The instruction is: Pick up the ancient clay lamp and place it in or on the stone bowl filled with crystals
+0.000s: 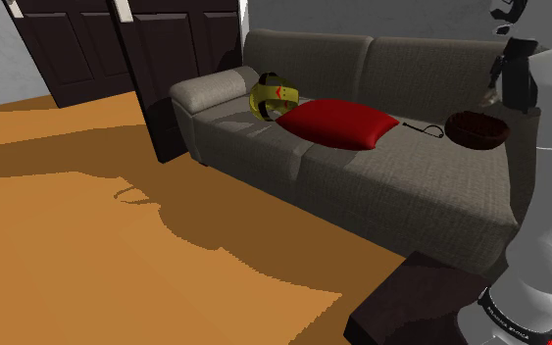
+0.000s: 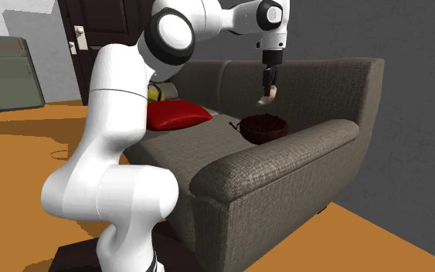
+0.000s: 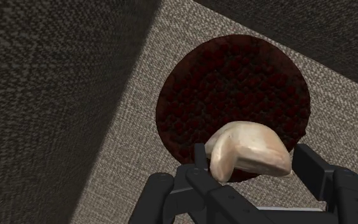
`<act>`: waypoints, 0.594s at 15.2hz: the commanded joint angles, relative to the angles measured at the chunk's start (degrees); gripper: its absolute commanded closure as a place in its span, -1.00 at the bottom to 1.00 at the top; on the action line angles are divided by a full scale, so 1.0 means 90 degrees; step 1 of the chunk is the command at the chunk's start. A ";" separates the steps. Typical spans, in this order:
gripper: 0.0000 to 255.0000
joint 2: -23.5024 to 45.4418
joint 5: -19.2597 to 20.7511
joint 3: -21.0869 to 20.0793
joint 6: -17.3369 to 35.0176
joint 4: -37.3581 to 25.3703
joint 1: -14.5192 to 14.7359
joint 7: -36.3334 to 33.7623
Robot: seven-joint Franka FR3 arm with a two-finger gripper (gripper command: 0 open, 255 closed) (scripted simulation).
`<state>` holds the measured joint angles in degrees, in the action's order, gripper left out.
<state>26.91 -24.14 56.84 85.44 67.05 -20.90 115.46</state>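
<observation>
Lamp (image 3: 250,151) in end effector (image 3: 252,163), above bowl (image 3: 228,89)

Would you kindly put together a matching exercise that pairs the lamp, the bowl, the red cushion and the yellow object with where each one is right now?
Things:
1. pale lamp
2. dark bowl
3. red cushion
4. yellow helmet-like object

Places:
A. beside the sofa armrest at the shoulder view's left
B. clasped by the gripper, up in the air
C. on the seat towards the shoulder view's right
D. lying on the seat between the other two resting things

Pairs: 1-B, 2-C, 3-D, 4-A
</observation>
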 commanded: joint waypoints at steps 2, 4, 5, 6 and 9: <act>1.00 0.0085 -0.0065 -0.0037 0.0206 0.0170 -0.0037 0.0095; 1.00 0.0029 -0.0021 -0.0011 0.0416 0.0445 0.0086 0.0110; 1.00 0.0006 -0.0003 0.0000 0.0518 0.0576 0.0142 0.0117; 1.00 -0.0016 0.0012 0.0010 0.0618 0.0702 0.0195 0.0125; 1.00 -0.0066 0.0046 0.0031 0.0908 0.1055 0.0332 0.0148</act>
<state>26.69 -23.98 56.95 92.61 75.18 -18.49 116.67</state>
